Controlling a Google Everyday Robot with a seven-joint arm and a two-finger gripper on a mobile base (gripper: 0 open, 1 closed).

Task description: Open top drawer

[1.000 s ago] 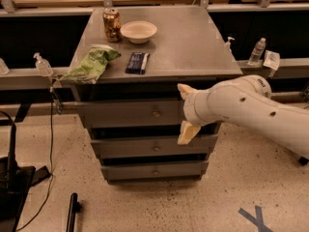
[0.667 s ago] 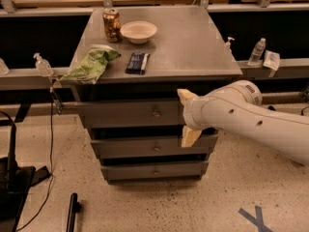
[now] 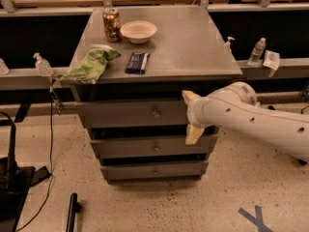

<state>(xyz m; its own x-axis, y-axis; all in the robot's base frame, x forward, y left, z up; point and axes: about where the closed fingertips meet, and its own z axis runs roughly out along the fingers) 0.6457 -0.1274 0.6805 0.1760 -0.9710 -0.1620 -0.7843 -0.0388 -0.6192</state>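
The top drawer [image 3: 125, 113] is the wide grey panel just under the cabinet's top, with a small round knob [image 3: 156, 113] at its centre. It looks pushed in, level with the two drawers below. My gripper [image 3: 190, 116] is in front of the drawer's right end, to the right of the knob and level with it. Its two cream fingers [image 3: 193, 135] stand apart, one above the other, with nothing between them. The white arm [image 3: 251, 117] comes in from the right.
The middle drawer [image 3: 154, 146] and bottom drawer [image 3: 154, 169] sit below. On the cabinet top [image 3: 193, 37] are a can [image 3: 111, 24], a white bowl [image 3: 138, 31], a green chip bag [image 3: 91, 65] and a dark bar [image 3: 137, 62]. Side rails carry bottles [image 3: 256, 50]. Cables lie on the floor at left.
My gripper and arm have sunk slightly and shifted a little to the right. The drawer has not moved.
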